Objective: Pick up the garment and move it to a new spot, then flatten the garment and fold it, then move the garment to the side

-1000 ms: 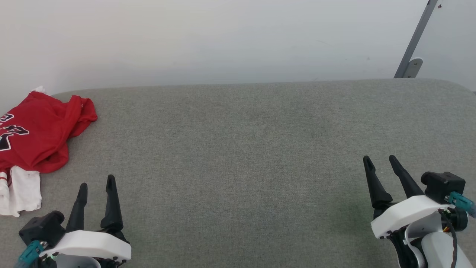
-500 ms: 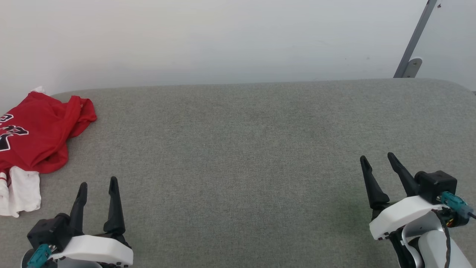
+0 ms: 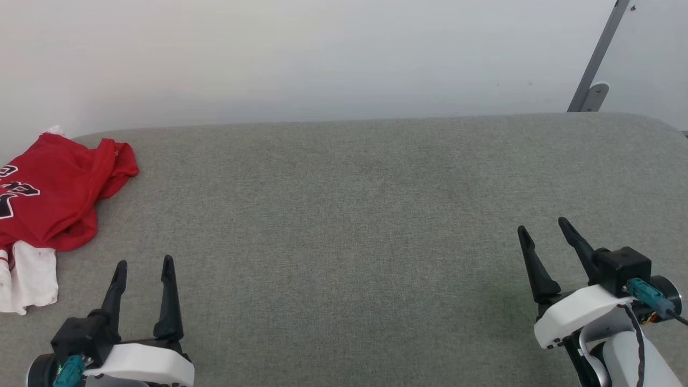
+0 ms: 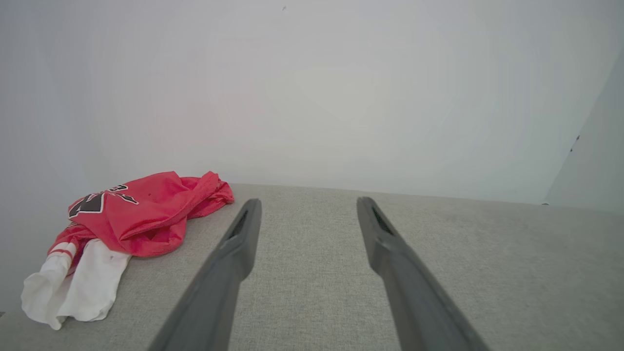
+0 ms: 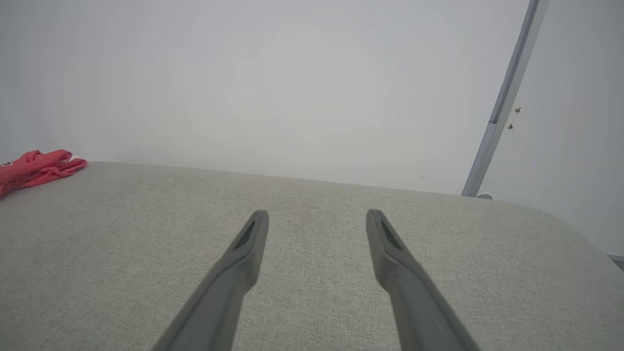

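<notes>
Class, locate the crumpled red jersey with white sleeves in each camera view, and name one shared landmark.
Head view: crumpled red jersey with white sleeves at the far left edge.
Left wrist view: jersey left of centre, at mid-height.
Right wrist view: jersey as a red sliver at the left edge.
Shared landmark: grey fabric surface meeting the white wall.

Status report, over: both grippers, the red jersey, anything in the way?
Open and empty: left gripper, right gripper. The garment crumpled at left end of grey surface, untouched. Nothing between left gripper and garment.
</notes>
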`<state>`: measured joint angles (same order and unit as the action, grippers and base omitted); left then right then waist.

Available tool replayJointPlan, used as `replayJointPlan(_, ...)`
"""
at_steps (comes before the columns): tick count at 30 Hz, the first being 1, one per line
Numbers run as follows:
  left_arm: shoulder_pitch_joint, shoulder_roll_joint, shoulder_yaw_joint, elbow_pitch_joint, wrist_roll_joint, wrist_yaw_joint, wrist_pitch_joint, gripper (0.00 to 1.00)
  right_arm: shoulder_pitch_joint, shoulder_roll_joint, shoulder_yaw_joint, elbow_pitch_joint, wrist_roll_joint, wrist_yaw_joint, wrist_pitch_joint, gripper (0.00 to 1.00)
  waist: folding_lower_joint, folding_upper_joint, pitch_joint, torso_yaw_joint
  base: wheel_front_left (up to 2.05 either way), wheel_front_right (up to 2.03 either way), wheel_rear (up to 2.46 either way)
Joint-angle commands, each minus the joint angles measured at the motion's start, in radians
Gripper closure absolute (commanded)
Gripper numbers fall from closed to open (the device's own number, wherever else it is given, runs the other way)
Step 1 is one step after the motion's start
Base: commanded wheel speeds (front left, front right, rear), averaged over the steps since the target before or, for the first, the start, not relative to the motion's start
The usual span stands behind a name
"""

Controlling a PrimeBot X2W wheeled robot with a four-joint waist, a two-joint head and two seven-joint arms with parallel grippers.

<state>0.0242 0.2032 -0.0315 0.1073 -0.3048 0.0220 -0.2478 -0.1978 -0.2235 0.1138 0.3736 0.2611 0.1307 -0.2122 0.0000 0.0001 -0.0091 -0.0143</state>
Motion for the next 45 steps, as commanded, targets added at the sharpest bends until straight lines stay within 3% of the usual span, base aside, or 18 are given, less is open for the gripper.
replayJointPlan(1, 0.004, 0.002, 0.003, -0.003, 0.02, -0.002, -0.01, 0.0, -0.015, -0.004, 0.002, 0.005, -0.018, 0.0, -0.012, 0.0, 0.0, -0.0001, 0.0, 0.0, 0.0, 0.0, 0.0)
replayJointPlan(23, -0.009, -0.018, 0.028, 0.022, 0.047, -0.014, -0.02, 0.0, -0.003, 0.013, -0.007, 0.003, -0.053, 0.0, -0.029, 0.0, 0.0, -0.0001, -0.007, 0.023, 0.0, 0.0, 0.0)
replayJointPlan(45, -0.01, -0.023, 0.079, 0.058, 0.015, 0.025, -0.013, 0.0, -0.02, 0.016, 0.123, 0.025, 0.006, 0.0, -0.021, 0.0, 0.0, -0.0001, -0.057, 0.312, 0.0, 0.0, 0.0)
